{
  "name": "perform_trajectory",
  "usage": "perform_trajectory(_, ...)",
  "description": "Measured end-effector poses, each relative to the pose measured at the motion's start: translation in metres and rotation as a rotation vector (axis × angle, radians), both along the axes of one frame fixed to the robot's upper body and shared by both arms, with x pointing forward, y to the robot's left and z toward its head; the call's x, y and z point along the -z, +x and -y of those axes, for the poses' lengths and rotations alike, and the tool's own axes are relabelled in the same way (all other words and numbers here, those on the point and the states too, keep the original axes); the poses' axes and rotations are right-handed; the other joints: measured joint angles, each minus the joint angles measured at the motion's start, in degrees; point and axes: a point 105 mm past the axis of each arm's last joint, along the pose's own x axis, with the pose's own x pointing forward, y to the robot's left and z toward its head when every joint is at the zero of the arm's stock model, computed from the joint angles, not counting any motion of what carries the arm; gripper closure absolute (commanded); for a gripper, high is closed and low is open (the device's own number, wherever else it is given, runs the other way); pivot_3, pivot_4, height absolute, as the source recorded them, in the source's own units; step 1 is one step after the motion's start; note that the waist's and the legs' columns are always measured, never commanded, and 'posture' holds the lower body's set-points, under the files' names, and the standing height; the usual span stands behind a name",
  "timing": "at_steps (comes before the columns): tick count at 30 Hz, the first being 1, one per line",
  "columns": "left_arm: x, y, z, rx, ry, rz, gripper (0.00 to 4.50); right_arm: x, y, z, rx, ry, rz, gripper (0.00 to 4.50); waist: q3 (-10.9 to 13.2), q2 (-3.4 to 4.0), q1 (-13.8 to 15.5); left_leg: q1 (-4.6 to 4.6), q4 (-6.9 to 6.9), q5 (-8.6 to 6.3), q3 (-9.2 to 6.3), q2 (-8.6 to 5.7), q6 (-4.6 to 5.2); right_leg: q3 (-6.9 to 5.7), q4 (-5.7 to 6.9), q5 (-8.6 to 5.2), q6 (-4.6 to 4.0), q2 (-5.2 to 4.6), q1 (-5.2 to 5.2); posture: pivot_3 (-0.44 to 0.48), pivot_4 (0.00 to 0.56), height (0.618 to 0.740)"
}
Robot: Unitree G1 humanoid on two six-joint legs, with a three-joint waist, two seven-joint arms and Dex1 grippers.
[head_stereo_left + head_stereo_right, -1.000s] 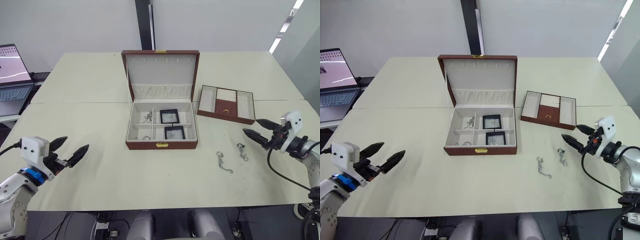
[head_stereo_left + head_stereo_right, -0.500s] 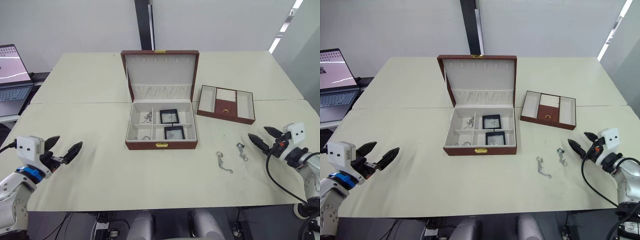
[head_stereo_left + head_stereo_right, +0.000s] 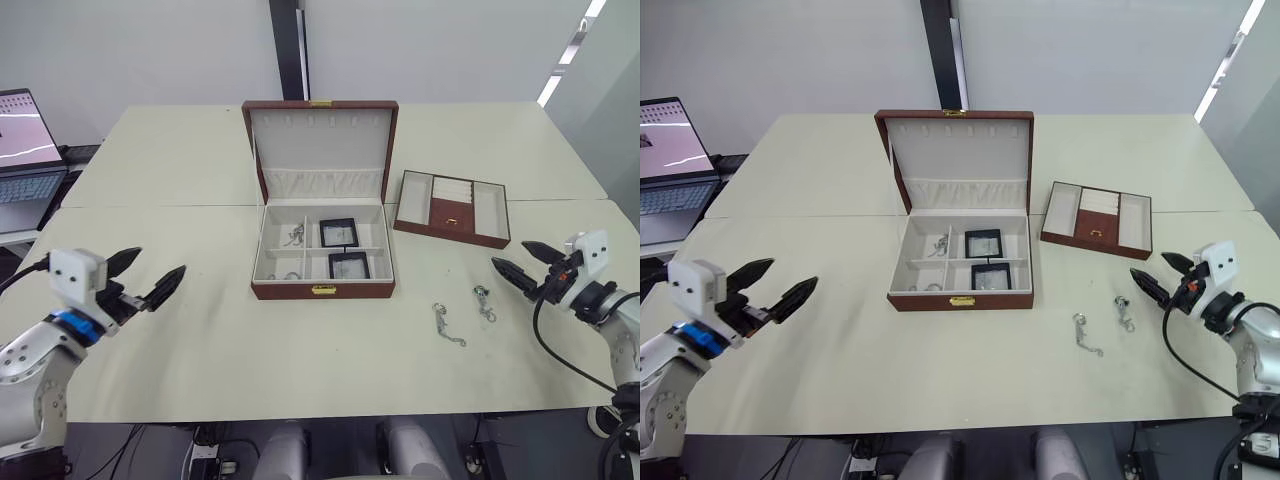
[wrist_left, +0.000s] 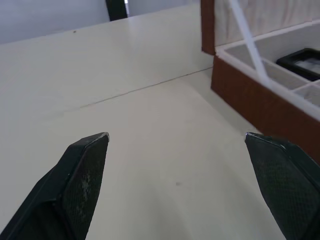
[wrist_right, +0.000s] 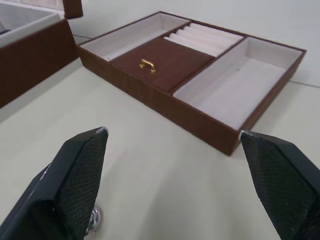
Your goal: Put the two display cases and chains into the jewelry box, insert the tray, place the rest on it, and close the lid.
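While both grippers hover apart, table [image 3: 200,330] holds the box, the tray and two chains.

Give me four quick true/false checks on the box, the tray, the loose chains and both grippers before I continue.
1. Both display cases lie inside the jewelry box. True.
2. The tray is already seated in the box. False: it rests on the table, to the box's right.
3. Two chains lie on the table near the right gripper. True.
4. The left gripper is shut on a chain. False: it is open and holds nothing.
5. The lid is closed. False: it stands open.
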Motion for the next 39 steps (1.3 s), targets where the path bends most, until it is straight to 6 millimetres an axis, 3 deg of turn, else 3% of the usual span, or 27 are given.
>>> perform_trajectory(7, -0.007, 0.006, 0.078, 0.337, 0.042, -0.001, 0.00, -0.041, 0.016, -0.033, -0.286, -0.132, -0.026, 0.03, 0.00, 0.00, -0.24, 0.01, 0.00, 0.00, 0.00, 0.00, 0.00, -0.02, -0.01, 0.00, 0.00, 0.06, 0.00, 0.000, 0.150, 0.740)
perform_trajectory(16, -0.014, 0.001, 0.151, 0.636, 0.032, 0.032, 0.00, -0.030, 0.039, -0.034, -0.379, -0.309, -0.170, 0.03, 0.01, 0.00, -0.03, -0.05, 0.07, 0.01, 0.01, -0.03, -0.01, -0.02, -0.02, 0.02, 0.01, -0.02, -0.03, 0.000, 0.150, 0.740)
perform_trajectory(24, -0.010, -0.003, 0.172, 0.716, 0.015, 0.036, 0.00, -0.001, 0.053, -0.025, -0.347, -0.393, -0.258, 0.03, 0.01, 0.00, -0.24, -0.05, 0.08, 0.02, 0.03, -0.03, -0.03, 0.01, 0.00, 0.02, 0.00, 0.02, -0.04, 0.000, 0.150, 0.740)
perform_trajectory(33, -0.014, -0.004, 0.181, 0.724, -0.007, 0.108, 0.00, 0.014, 0.063, -0.025, -0.293, -0.471, -0.255, 0.03, 0.02, 0.01, -0.27, -0.05, 0.08, 0.04, 0.03, -0.03, -0.07, 0.01, 0.00, 0.02, 0.00, 0.02, -0.04, 0.000, 0.150, 0.740)
perform_trajectory(36, -0.014, -0.004, 0.182, 0.721, -0.012, 0.110, 0.00, 0.015, 0.065, -0.023, -0.272, -0.483, -0.253, 0.60, 0.02, 0.01, -0.26, -0.05, 0.08, 0.04, 0.03, -0.03, -0.06, 0.02, 0.00, 0.02, 0.00, -0.02, -0.04, 0.000, 0.150, 0.740)
perform_trajectory(39, -0.015, -0.003, 0.182, 0.713, -0.016, 0.112, 0.00, 0.013, 0.067, -0.023, -0.259, -0.489, -0.242, 1.65, 0.02, 0.01, -0.28, -0.04, 0.08, 0.03, 0.02, -0.03, -0.06, 0.00, 0.01, 0.02, 0.00, 0.00, -0.04, 0.000, 0.150, 0.740)
